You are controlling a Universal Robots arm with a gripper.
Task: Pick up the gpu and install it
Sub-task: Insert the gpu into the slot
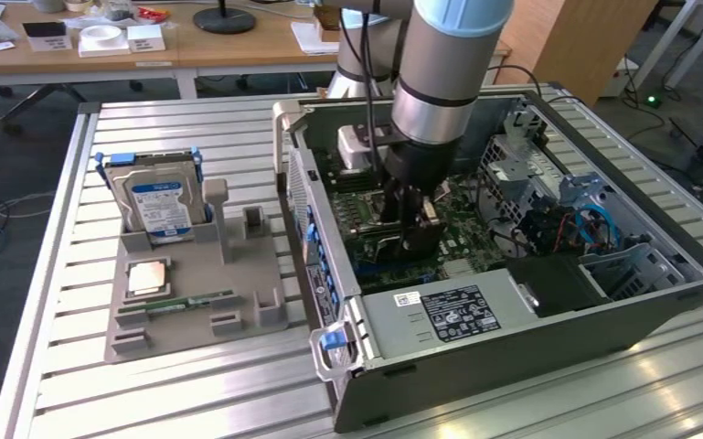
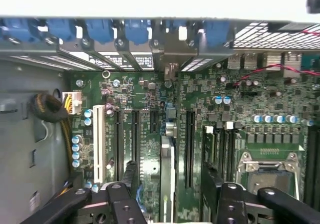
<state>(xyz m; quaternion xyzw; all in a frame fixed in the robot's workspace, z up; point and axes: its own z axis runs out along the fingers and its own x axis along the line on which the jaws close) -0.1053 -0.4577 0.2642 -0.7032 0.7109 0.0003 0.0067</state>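
reaching down into the open computer case (image 1: 644, 302) at the centre of the exterior view, the claw (image 1: 415, 215) stands wide open, its fingers (image 2: 120, 199) straddling the gpu (image 2: 167, 179) without pressing it. seen edge-on at the lower middle of the wrist view, the card stands upright on the motherboard (image 2: 235, 119), apparently in a slot, its bracket end toward the rear slot covers. on the desk (image 1: 180, 393), the grey holder (image 1: 193, 302) at left carries the hard drive (image 1: 156, 206).

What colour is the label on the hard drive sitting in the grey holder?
Blue and white, on the hard drive; clearest in the exterior view.
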